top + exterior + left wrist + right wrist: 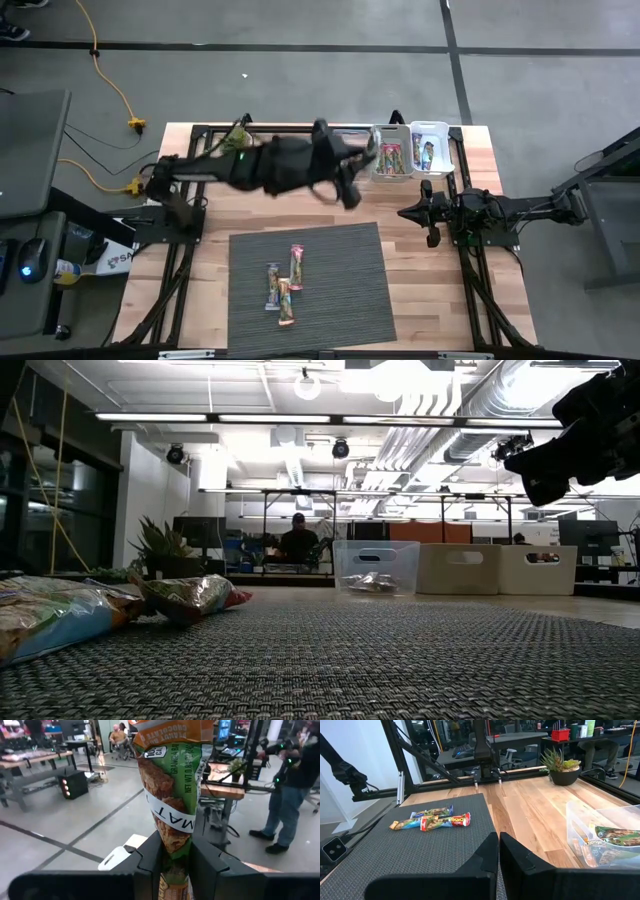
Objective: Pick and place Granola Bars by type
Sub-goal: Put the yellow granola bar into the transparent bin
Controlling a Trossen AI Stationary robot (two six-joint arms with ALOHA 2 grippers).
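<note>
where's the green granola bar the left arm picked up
It is clamped in the left hand, shown in the left wrist view as the green granola bar; from above, that hand is over the table's far middle, near the clear bins.

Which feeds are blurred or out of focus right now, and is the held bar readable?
High view: the left arm is smeared by motion blur, the mat sharp. Left wrist view: the granola bar between the left gripper fingers is sharp, its print readable. Low view: the near bars are soft. Right wrist view: the right gripper and the bars are clear.
</note>
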